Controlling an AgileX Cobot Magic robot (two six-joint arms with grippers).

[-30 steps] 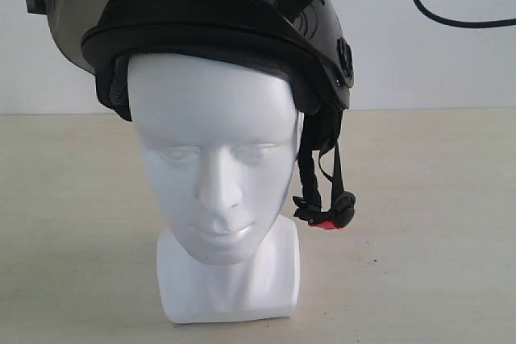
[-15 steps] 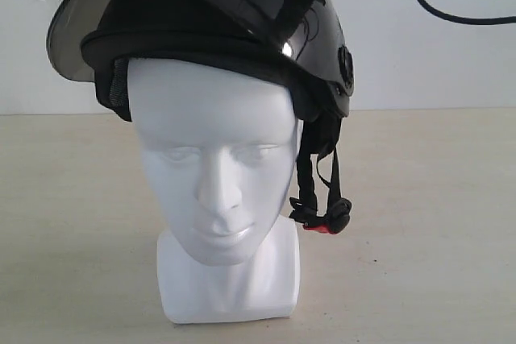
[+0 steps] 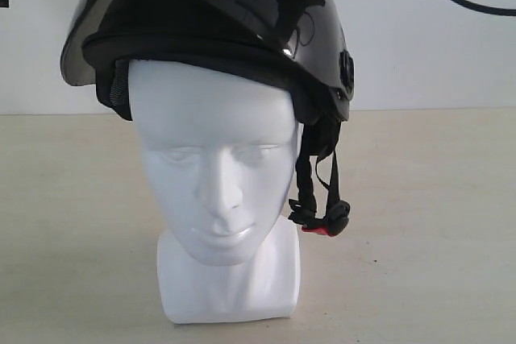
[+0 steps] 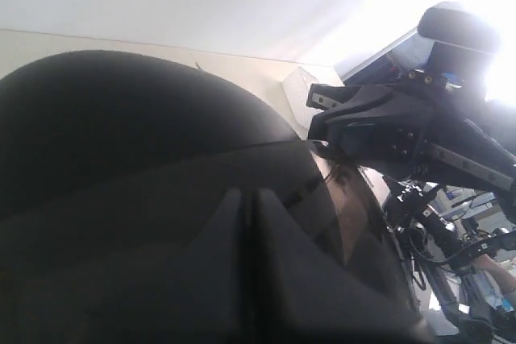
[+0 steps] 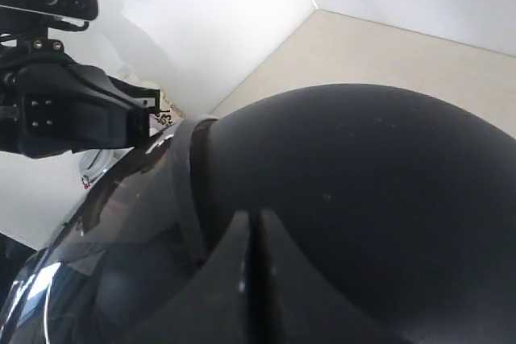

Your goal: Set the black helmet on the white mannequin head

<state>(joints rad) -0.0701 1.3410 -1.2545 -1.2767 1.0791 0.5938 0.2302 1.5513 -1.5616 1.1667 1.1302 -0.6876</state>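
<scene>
Helmet (image 3: 242, 30) sits on head (image 3: 214, 175), crown cut off at frame top. Left tool (image 4: 251, 196) & right tool (image 5: 255, 217) pinched narrow over shell; any grip can't tell, too dark.

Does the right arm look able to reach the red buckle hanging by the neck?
Probably yes: the buckle hangs free on that arm's side, bare table around it. The right hand, closed at the helmet's top, must come down round its rim.
</scene>
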